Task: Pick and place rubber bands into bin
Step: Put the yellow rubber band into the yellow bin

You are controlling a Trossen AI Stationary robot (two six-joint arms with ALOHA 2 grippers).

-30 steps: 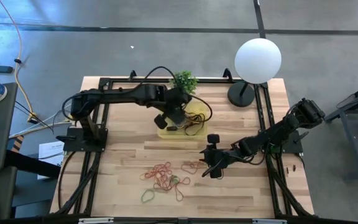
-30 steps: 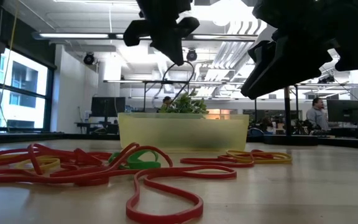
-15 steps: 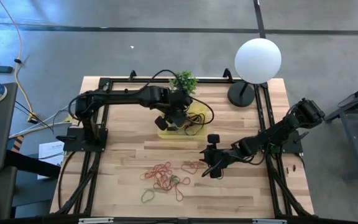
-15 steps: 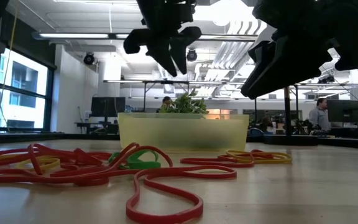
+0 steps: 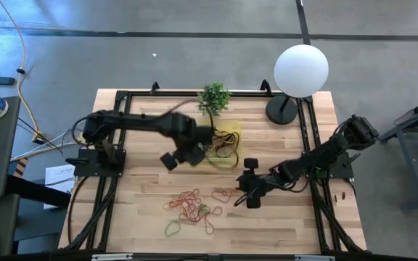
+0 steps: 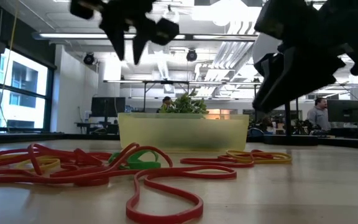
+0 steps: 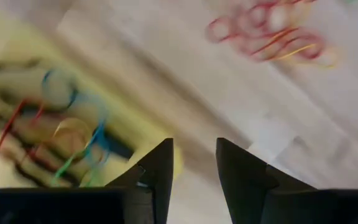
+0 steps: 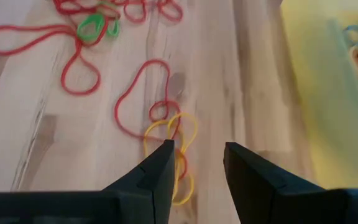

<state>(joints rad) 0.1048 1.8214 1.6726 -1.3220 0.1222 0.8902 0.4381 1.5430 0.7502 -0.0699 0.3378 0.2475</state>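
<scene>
The left gripper (image 5: 174, 159) has swung away from above the bin and now hangs over bare wood just off the bin's left end, and the right gripper (image 5: 250, 196) has shifted slightly toward the loose bands.

From the left of the table: the left arm reaches in from its mount across the wooden table (image 5: 144, 210). In the left wrist view its two dark fingers (image 7: 160, 171) stand apart with a clear gap between them and nothing caught in it. In the low view this gripper (image 6: 132, 28) hangs high in the air, above and to the left of the bin.

Next, toward the middle, lies the main scatter of rubber bands (image 5: 193, 206) on the front part of the table, mostly red and orange with a couple of green loops, tangled and overlapping.

Behind that scatter sits the bin (image 5: 227, 141), a shallow translucent yellow tray. It already holds several bands in red, blue, green and yellow. A small potted plant (image 5: 214, 96) stands just behind it.

To the right, the right gripper hovers low over the table near a small cluster of bands (image 8: 166, 130), a red loop crossing a yellow one. Its fingers (image 8: 157, 177) are parted, gripping nothing, with that cluster showing between them.

Far right at the back stands a white globe lamp (image 5: 301, 70).
</scene>
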